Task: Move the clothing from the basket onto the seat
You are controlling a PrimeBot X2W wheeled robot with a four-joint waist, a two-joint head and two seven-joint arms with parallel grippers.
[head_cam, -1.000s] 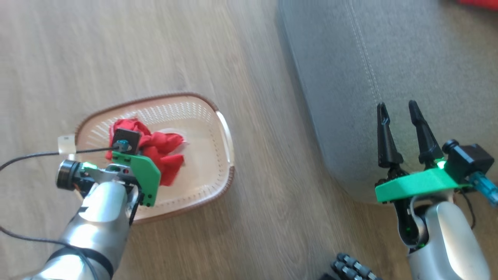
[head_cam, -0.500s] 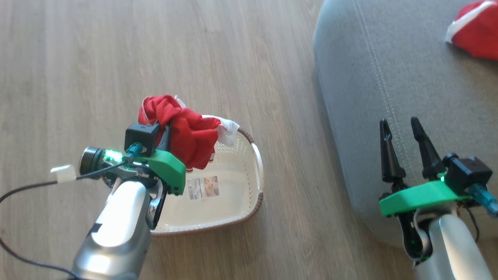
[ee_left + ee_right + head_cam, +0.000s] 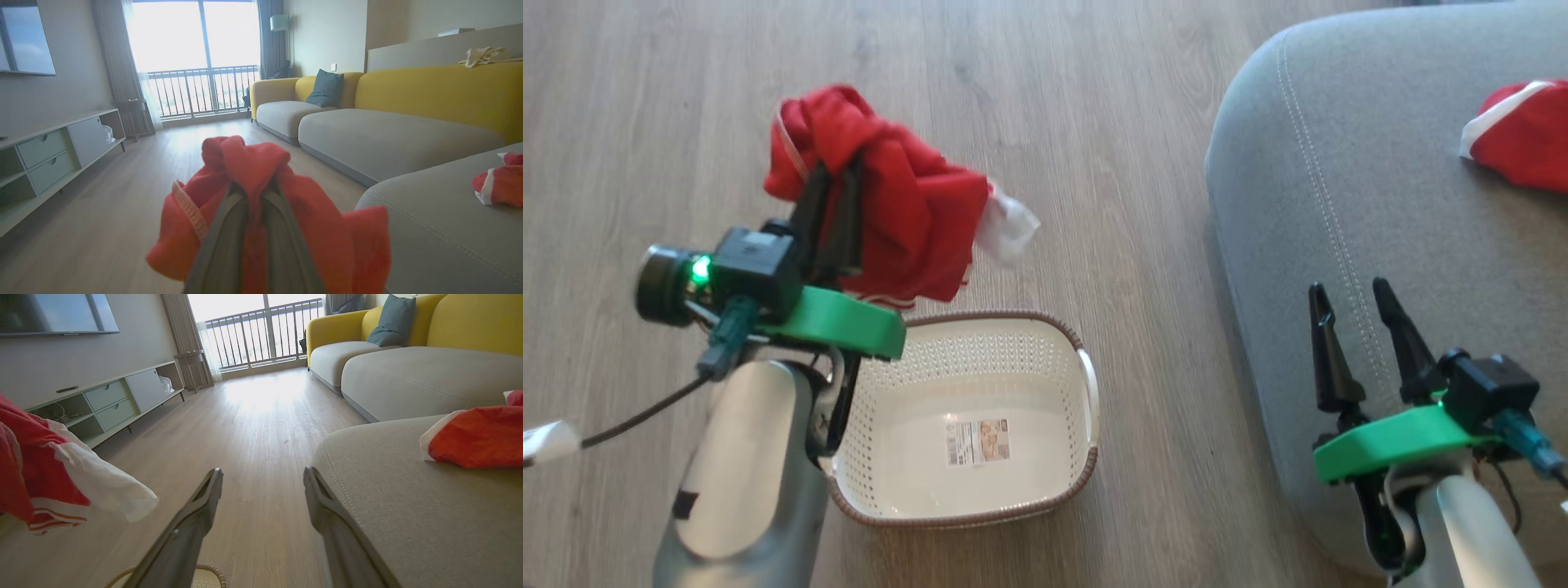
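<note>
**A:** What is closest to you?

**B:** Your left gripper (image 3: pixel 837 204). Its two fingers (image 3: pixel 222 245) are squeezed tight on a red garment (image 3: pixel 907 204) with white trim. The cloth is bunched up over them. It hangs in the air and does not touch the basket (image 3: pixel 1086 392).

**A:** And your right gripper (image 3: pixel 1349 290)?

**B:** Its fingers (image 3: pixel 196 514) stand wide apart with nothing between them. It hovers over the near edge of the grey seat (image 3: pixel 1380 204).

**A:** Where is the basket?

**B:** The cream basket sits on the wood floor (image 3: pixel 1094 122), between your two arms and just beside the left forearm. You can see its bare bottom, with a paper sticker (image 3: pixel 977 441) on it. The seat is to your right of it, a little apart.

**A:** What comes after that?

**B:** The other red garment (image 3: pixel 1519 139) lies on the seat, near its far right side. It is crumpled and shows a white edge. It is well apart from your right gripper.

**A:** And far away?

**B:** More grey seats with a yellow sofa back (image 3: pixel 429 90), and a blue-grey pillow (image 3: pixel 327 87) leaning in the corner. A low cabinet (image 3: pixel 49 151) with drawers stands by the left wall. At the very back is a big bright window (image 3: pixel 196 36) with a railing.
</note>
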